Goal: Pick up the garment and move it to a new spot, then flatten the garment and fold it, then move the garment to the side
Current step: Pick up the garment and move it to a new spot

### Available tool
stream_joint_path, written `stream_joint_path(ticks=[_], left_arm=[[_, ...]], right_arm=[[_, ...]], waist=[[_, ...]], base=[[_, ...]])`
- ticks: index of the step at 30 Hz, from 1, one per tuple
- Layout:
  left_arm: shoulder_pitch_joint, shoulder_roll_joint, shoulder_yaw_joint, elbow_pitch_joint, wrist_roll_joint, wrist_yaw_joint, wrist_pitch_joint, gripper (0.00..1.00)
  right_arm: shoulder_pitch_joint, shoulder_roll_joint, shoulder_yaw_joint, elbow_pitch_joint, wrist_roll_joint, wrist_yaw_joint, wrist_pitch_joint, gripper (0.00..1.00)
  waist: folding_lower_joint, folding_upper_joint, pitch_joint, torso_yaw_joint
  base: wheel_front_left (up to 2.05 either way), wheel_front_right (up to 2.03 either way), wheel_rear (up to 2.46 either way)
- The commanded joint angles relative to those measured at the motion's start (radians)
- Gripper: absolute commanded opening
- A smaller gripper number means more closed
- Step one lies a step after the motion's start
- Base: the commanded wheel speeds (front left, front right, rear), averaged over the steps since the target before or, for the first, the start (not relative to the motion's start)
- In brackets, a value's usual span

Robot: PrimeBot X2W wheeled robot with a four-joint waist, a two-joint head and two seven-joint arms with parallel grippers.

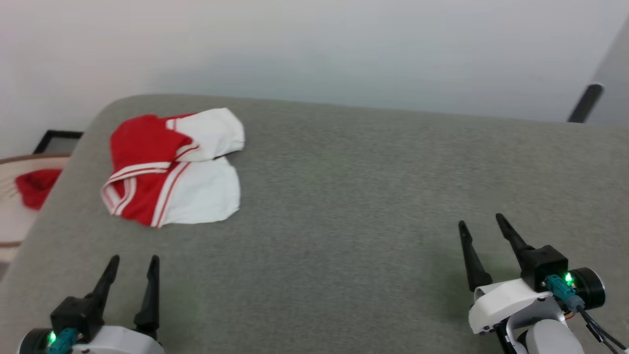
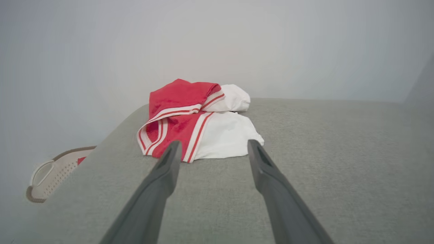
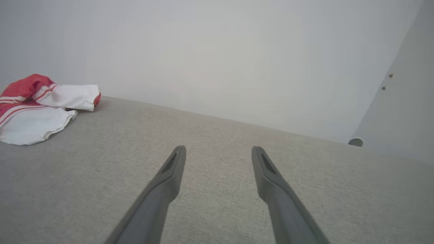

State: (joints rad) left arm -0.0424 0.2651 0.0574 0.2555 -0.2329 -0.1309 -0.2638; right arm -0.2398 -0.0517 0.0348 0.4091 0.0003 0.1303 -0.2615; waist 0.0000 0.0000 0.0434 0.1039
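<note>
T-shirt point(image 1: 172, 167), red with white sleeves and striped trim, lay bunched and doubled over itself at the far left of the grey fabric surface point(image 1: 354, 196), near its rounded corner. Left gripper point(image 1: 135, 259) sat just short of the shirt, fingers spread wide, holding nothing. Right gripper point(image 1: 481, 220) was well apart at the right, fingers likewise wide, empty. Pale basket point(image 1: 10, 221) beyond the left edge held something red.
</note>
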Motion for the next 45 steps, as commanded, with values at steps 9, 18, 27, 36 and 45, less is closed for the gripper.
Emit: stream_joint_path(ticks=[9,18,27,36,45], left_arm=[[0.029,-0.051,0.059,0.026,0.006,0.003,-0.001,1.00],[0.061,-0.088,0.123,0.001,0.005,0.007,-0.001,1.00],[0.122,-0.146,0.256,-0.071,-0.013,0.007,-0.001,1.00],[0.148,-0.182,0.289,-0.093,-0.004,0.002,-0.001,1.00],[0.095,-0.124,0.194,-0.065,-0.002,-0.001,-0.001,1.00]], right_arm=[[-0.033,0.002,0.070,0.042,0.041,0.001,-0.005,1.00],[-0.087,0.002,0.168,0.086,0.081,0.001,-0.005,1.00],[-0.244,0.000,0.361,0.192,0.157,0.000,-0.003,1.00],[-0.296,0.001,0.411,0.231,0.207,0.000,-0.003,1.00],[-0.216,0.000,0.321,0.204,0.168,0.000,-0.004,1.00]], waist=[[0.0000,0.0000,-0.015,0.250],[0.0000,0.0000,-0.002,0.404],[0.0000,0.0000,0.045,0.435],[0.0000,0.0000,0.043,0.434],[0.0000,0.0000,0.037,0.414]], base=[[0.00,0.00,0.00],[0.00,0.00,0.00],[0.00,0.00,0.00],[-0.08,-0.08,-0.08],[0.00,0.00,0.00]])
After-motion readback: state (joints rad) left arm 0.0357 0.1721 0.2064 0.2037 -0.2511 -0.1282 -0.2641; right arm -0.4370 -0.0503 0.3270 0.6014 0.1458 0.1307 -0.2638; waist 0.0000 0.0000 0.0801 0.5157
